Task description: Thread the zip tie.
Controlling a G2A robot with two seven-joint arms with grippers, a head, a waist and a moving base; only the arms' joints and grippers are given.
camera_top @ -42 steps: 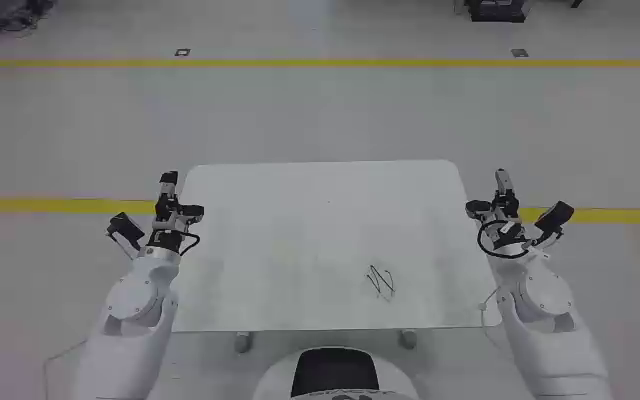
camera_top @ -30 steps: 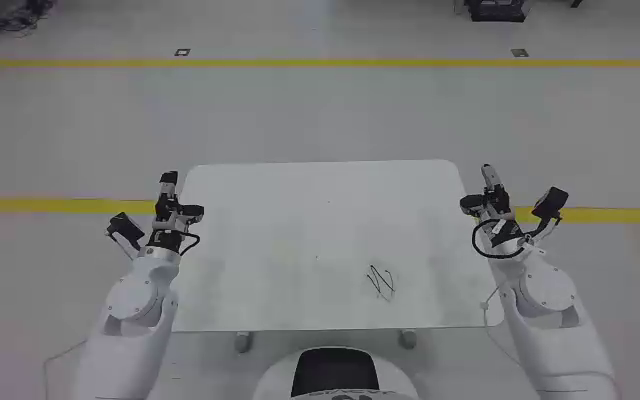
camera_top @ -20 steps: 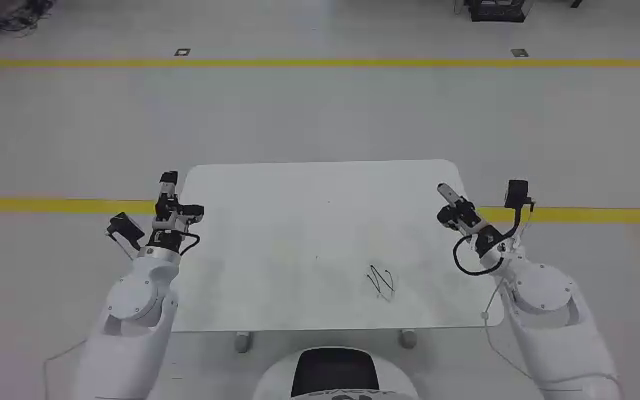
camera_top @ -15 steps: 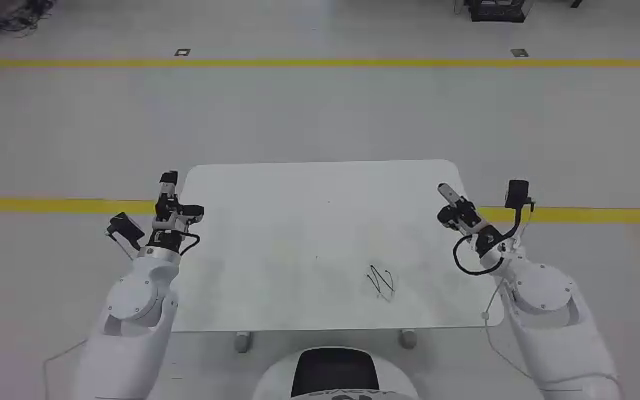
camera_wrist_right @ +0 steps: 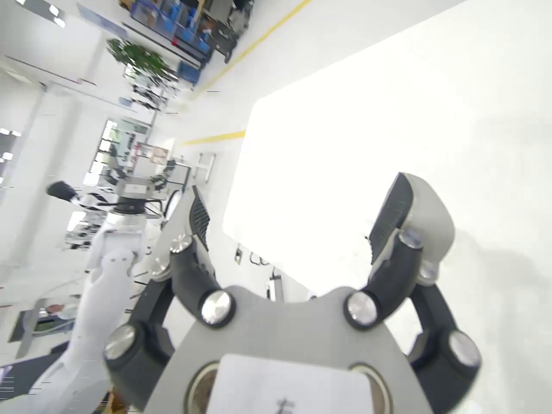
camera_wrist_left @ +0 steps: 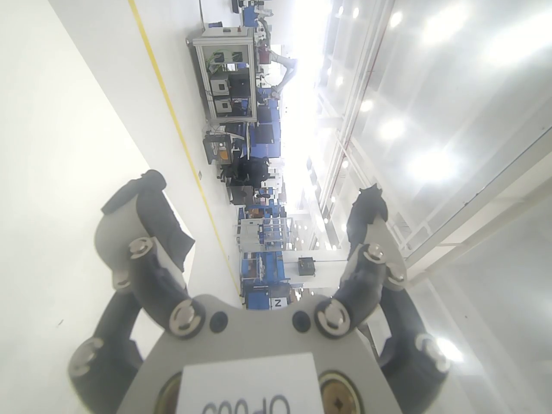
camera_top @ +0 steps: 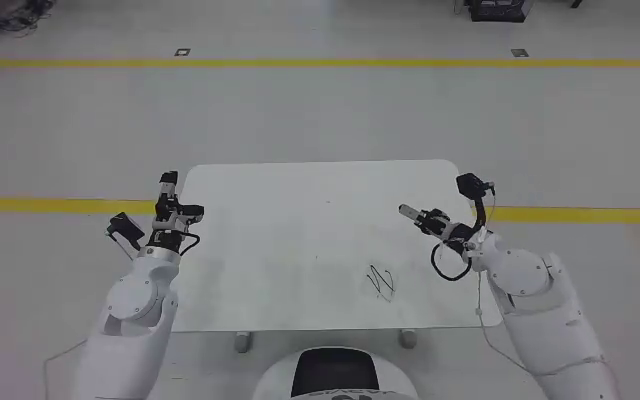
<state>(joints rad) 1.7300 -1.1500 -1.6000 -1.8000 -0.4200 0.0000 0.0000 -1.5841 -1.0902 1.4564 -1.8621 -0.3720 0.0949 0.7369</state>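
On the table (camera_top: 300, 230) lies the zip tie (camera_top: 380, 283), untouched

The table (camera_top: 300, 220) has a smooth white top, matt with a soft sheen. The zip tie (camera_top: 381, 282) on it looks like thin dark plastic. Over the table, the right gripper (camera_wrist_right: 297, 187) has a dull grey metal plate, shiny screws (camera_wrist_right: 217, 305), matt black plastic links and finely ribbed dark pads (camera_wrist_right: 390, 211). Beside the table, the left gripper (camera_wrist_left: 258, 187) shows the same metal and black plastic. The floor (camera_top: 320, 110) around the table is smooth and faintly glossy.
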